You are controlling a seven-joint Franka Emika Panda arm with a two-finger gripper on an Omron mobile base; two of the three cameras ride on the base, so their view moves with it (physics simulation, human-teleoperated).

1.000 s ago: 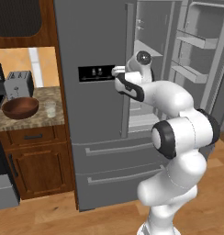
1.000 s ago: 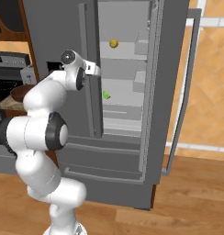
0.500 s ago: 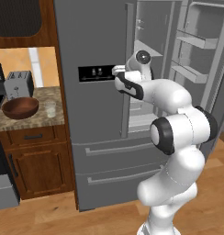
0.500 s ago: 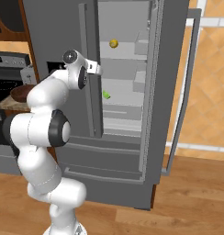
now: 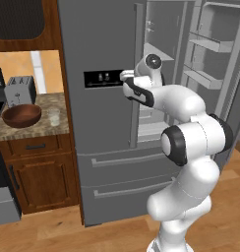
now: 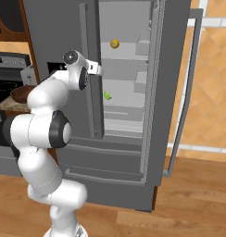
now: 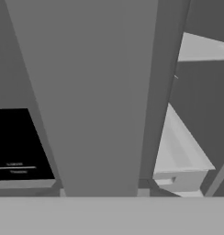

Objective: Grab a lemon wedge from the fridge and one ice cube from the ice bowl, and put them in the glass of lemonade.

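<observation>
The grey steel fridge (image 5: 102, 147) stands with its right door (image 6: 189, 92) swung open and its left door shut. On an upper shelf lies a small yellow piece, the lemon wedge (image 6: 115, 44). My gripper (image 5: 133, 78) is pressed up to the left door's long vertical handle (image 6: 90, 92). That handle (image 7: 100, 101) runs down the middle of the hand view, and my fingertips are hidden. The brown ice bowl (image 5: 21, 115) sits on the counter with the glass of lemonade (image 5: 54, 116) beside it. The ice cube is hidden.
A small green item (image 6: 107, 96) lies on a lower fridge shelf. A toaster (image 5: 19, 90) stands behind the bowl on the granite counter (image 5: 38, 129). The stove (image 6: 8, 69) is left of the counter. Open wooden floor (image 6: 189, 194) lies to the right.
The hand stays at the left door's handle and the arm has hardly moved. Nothing in the fridge or on the counter has shifted.
</observation>
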